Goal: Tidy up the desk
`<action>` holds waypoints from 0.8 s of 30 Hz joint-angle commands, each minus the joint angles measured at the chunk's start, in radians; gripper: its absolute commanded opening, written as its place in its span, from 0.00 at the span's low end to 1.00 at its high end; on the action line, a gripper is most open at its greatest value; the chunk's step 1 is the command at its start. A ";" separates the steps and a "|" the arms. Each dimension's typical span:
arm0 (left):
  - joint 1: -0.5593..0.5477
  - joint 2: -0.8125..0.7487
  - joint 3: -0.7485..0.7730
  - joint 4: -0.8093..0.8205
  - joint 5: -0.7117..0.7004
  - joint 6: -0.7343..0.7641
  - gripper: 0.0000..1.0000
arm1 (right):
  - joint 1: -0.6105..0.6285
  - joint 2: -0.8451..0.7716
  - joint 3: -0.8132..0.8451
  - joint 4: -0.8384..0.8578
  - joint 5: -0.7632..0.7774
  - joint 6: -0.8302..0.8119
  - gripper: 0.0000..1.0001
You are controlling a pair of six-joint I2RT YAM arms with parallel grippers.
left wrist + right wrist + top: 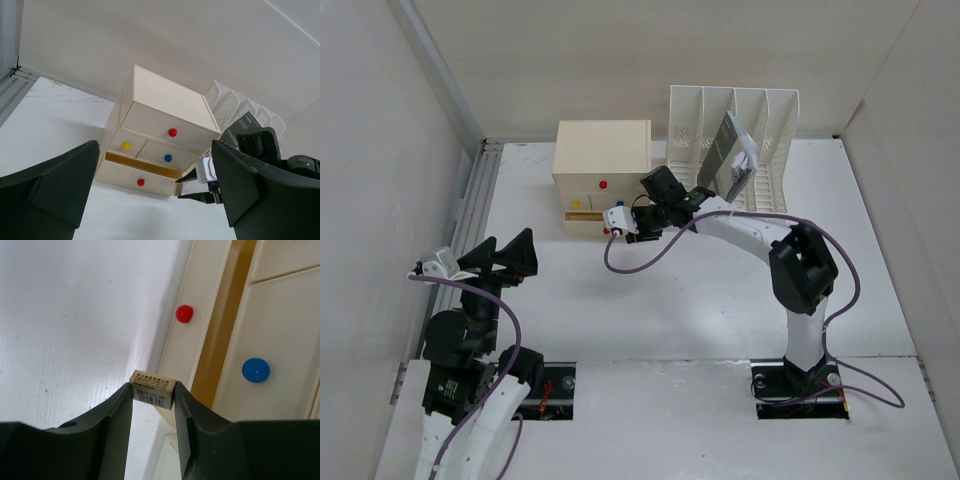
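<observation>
The desk (700,300) is the wide white tabletop that fills the middle of the top view, with a grey rail (470,215) along its left edge. At its far side stands a cream drawer box (603,150), and just to the right of it a white file rack (760,125). A dark flat thing (728,150), maybe a book or folder, leans in one slot of the rack.

The right gripper (152,392) reaches to the front of the drawer box. Its fingers are closed on a small beige eraser (152,388) with printed text, which sits crosswise between the tips. The bottom drawer (140,181) is pulled out a little, so a brown gap shows above its front. The eraser hangs near the red knob (184,313) of this drawer; I cannot tell if it is over the gap.

The left gripper (507,250) hovers over the left part of the desk, well apart from the box. Its fingers are spread wide and hold nothing.
</observation>
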 commanded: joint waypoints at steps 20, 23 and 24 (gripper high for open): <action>-0.005 -0.005 -0.001 0.044 0.017 0.005 0.94 | 0.076 -0.087 0.094 -0.090 0.356 -0.368 0.30; -0.005 -0.005 -0.001 0.044 0.017 0.005 0.94 | 0.076 -0.087 0.106 -0.127 0.356 -0.418 0.30; -0.005 -0.005 -0.001 0.044 0.017 0.005 0.94 | 0.076 -0.087 0.115 -0.149 0.367 -0.438 0.30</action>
